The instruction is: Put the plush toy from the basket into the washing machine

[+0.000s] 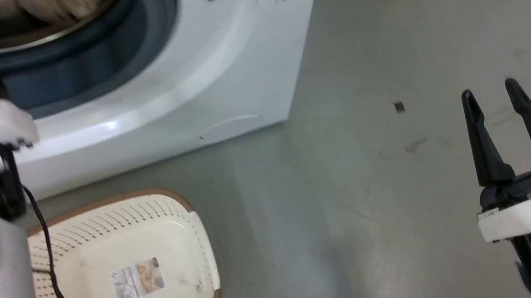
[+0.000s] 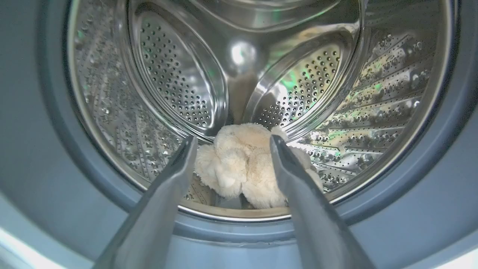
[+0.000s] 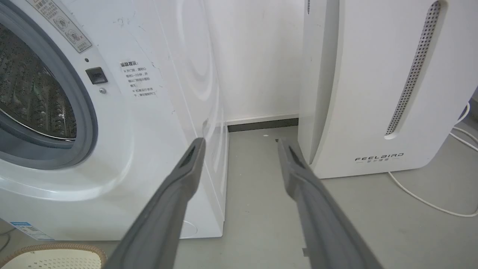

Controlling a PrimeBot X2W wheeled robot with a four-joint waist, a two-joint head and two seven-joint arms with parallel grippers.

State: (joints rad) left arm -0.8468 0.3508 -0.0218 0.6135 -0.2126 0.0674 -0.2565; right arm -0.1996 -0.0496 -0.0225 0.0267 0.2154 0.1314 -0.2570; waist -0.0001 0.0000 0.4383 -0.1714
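Left end effector [image 2: 233,137] apart, facing plush toy [image 2: 239,168] in washing machine [image 2: 392,93]; right end effector [image 1: 488,88] apart over floor [image 1: 358,181].

A: What is seen at the upper left?
B: The washing machine [image 1: 208,71], with the plush toy [image 1: 54,3] lying in its drum.
A: And lower down?
B: The basket [image 1: 109,220], a sticker [image 1: 137,281] in its bottom, is seen lower left; the right gripper [image 1: 489,89], fingers parted, lower right.

We see the plush toy [image 2: 242,168] in shaggy cream-beige. The washing machine [image 1: 208,71] is white outside, grey around its opening, shiny steel dotted with holes inside. The basket [image 1: 95,233] is cream-white, perforated in rows, rimmed woven brown.
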